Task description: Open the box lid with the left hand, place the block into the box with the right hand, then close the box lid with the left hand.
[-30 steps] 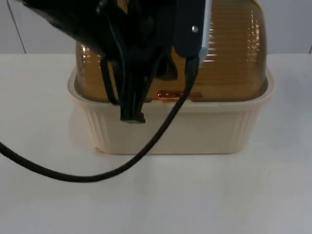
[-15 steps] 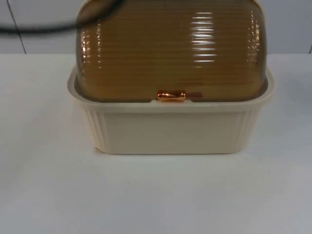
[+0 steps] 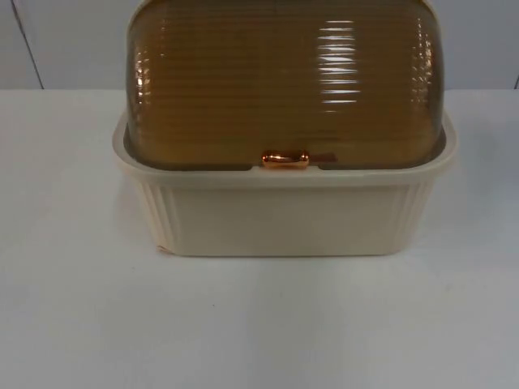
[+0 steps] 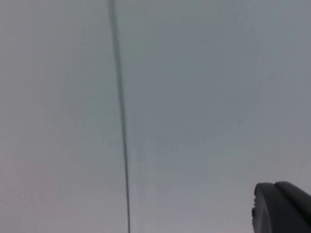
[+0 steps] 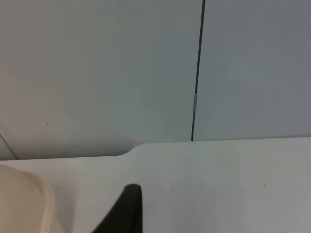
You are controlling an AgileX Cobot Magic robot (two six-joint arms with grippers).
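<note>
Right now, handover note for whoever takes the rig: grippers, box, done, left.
Left gripper: raised, facing the grey partition wall; one fingertip in its wrist view, fingers' state unclear.
Right gripper: waiting high over the white table, beside the box's cream corner; state unclear.
Box: cream, mid-table in the top view, its amber ribbed lid shut down onto the rim, copper handle at the front edge.
Block: not on the table; the tinted lid hides the inside.
Done: lid is closed. Left: apparently nothing; confirm the block is inside.
</note>
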